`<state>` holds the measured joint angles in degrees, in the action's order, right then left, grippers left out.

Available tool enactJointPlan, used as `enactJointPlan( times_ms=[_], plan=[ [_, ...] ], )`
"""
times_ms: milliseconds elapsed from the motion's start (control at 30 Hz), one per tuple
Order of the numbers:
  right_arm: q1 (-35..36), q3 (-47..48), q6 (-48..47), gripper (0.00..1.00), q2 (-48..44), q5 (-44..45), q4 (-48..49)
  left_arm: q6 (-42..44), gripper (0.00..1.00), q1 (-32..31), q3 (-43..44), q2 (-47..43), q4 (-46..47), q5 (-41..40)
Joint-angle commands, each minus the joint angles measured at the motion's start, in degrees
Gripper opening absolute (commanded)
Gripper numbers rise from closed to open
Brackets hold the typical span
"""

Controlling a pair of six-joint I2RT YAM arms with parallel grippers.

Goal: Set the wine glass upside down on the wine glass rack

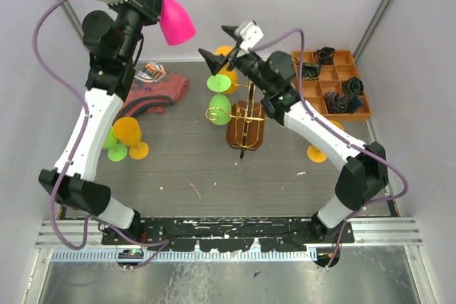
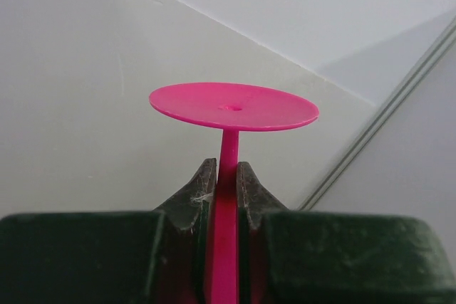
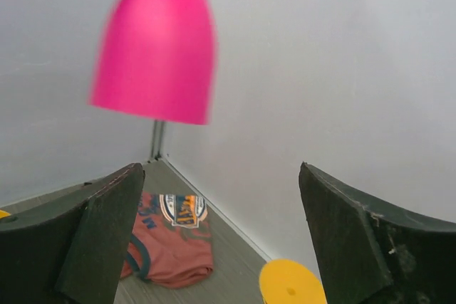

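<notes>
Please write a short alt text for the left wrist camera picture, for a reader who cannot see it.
The left gripper is shut on the thin stem of a bright pink wine glass, whose round foot sits flat above the dark fingers. Behind it are only plain white walls.

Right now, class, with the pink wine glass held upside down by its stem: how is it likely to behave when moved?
The pink wine glass looks like opaque plastic, so probably light and not brittle. The left gripper pinches only its thin, glossy stem, so it may swivel or slip. Laid on its side, the round bowl would likely roll.
</notes>
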<state>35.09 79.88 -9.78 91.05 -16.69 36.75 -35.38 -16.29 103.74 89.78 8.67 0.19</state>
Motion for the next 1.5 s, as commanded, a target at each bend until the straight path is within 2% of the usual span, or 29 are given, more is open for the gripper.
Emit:
enactJointPlan(
  times_ms=[0, 100, 233, 367, 533, 733, 900, 1133, 1467],
  plan=[
    [-2.33, 11.06, -1.4, 0.96, 0.44, 9.42, -17.04, 20.87, 0.03, -0.21, -7.87, -8.72, 1.23, 6.79],
    [-6.08, 15.5, 1.69, 0.97, 2.11, 11.48, -22.85, 24.63, 0.0, -0.15, -16.72, -13.18, 2.76, 9.53],
    [-11.66, 15.06, 4.79, 0.97, 1.19, 13.13, -24.34, 28.24, 0.0, -0.42, -28.42, -21.45, 4.03, 13.61],
    [-15.19, 13.53, 3.34, 0.98, -0.26, 15.39, -25.74, 27.75, 0.0, -2.11, -40.03, -32.1, 4.75, 16.49],
    [-17.44, 13.87, 1.85, 0.98, -0.06, 16.16, -27.0, 25.5, 0.0, -4.55, -55.1, -44.18, 9.67, 14.16],
    [-17.58, 14.96, 1.39, 0.98, 1.01, 15.98, -27.26, 18.36, 0.0, -5.34, -64.24, -51.48, 9.83, 15.29],
    [-17.6, 14.29, 1.02, 0.98, 0.79, 16.22, -27.19, 19.81, 0.0, -8.64, -70.34, -55.72, 9.96, 14.65],
    [-17.67, 12.08, 0.22, 0.98, -0.56, 16.71, -26.53, 21.81, 0.0, -14.36, -78.25, -57.28, 15.63, 10.61],
    [-17.68, 10.56, -1.98, 0.98, -1.81, 17.03, -26.03, 24.67, 0.0, -20.66, -82.56, -45.03, 34.03, 7.75]
  ],
)
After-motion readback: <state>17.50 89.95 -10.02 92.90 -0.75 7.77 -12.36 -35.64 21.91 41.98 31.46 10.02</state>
